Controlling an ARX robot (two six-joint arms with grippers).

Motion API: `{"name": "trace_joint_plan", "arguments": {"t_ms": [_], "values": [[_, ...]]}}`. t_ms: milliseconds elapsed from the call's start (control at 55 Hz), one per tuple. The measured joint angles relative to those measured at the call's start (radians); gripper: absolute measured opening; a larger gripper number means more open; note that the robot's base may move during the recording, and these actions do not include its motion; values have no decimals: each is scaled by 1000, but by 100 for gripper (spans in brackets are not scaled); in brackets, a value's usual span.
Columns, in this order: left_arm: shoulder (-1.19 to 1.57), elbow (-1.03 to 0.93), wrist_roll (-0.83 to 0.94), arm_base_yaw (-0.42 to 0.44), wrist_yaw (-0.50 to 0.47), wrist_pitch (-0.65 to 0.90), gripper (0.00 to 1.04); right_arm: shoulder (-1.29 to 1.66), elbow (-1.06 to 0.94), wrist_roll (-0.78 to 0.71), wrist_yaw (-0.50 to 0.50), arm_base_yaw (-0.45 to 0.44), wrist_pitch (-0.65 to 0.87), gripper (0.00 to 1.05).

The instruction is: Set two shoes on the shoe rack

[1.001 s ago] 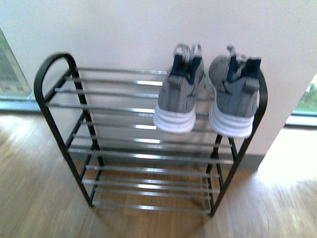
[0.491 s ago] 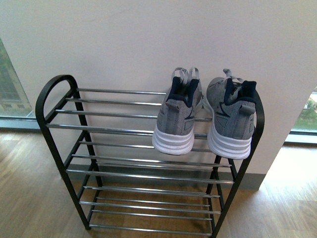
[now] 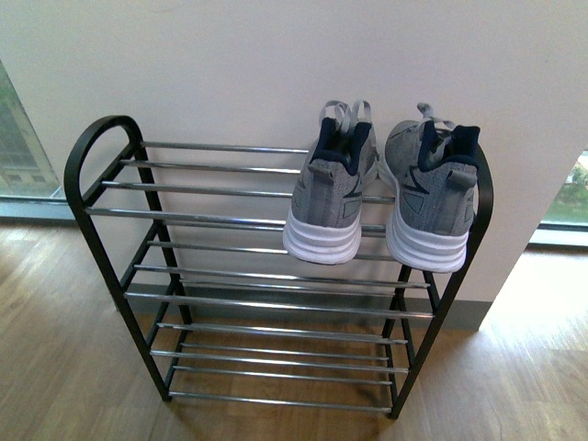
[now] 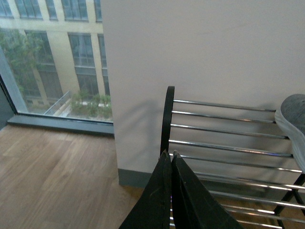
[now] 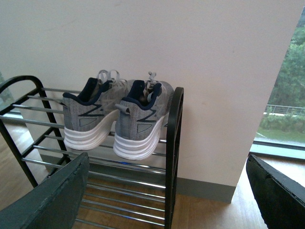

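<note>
Both grey sneakers rest side by side on the top tier of the shoe rack (image 3: 92, 152), at its right end, heels toward me. The left shoe (image 3: 333, 188) and the right shoe (image 3: 434, 197) overhang the front bars with their white soles. In the right wrist view the same pair shows as one shoe (image 5: 88, 119) and its mate (image 5: 140, 121) beside the rack's black end loop (image 5: 175, 143). My right gripper (image 5: 167, 191) is open and empty, back from the rack. My left gripper (image 4: 170, 153) is shut on nothing, in front of the rack (image 4: 167, 114). One shoe's sole (image 4: 293, 119) peeks in.
The rack stands against a white wall (image 3: 230, 64) with a grey skirting (image 3: 464, 317) on a wooden floor (image 3: 55, 349). Floor-length windows (image 4: 52, 52) flank the wall on both sides. Neither arm shows in the front view.
The front view has shifted: the rack and shoes sat higher in frame a second ago, dropped lower, then rose slightly. The shoes have not moved on the rack.
</note>
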Motion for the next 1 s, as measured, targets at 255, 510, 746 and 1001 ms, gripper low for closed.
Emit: {"name": "trace_joint_plan", "arguments": {"t_ms": [255,510,746,1001], "values": [[-145,-28,1,0,0,-99,1,0,0,0,0,0,0,95],[-278,-28,1,0,0,-229,1,0,0,0,0,0,0,95],[-346,-28,1,0,0,-296,1,0,0,0,0,0,0,95],[-471,-28,1,0,1,-448,1,0,0,0,0,0,0,95]]}}
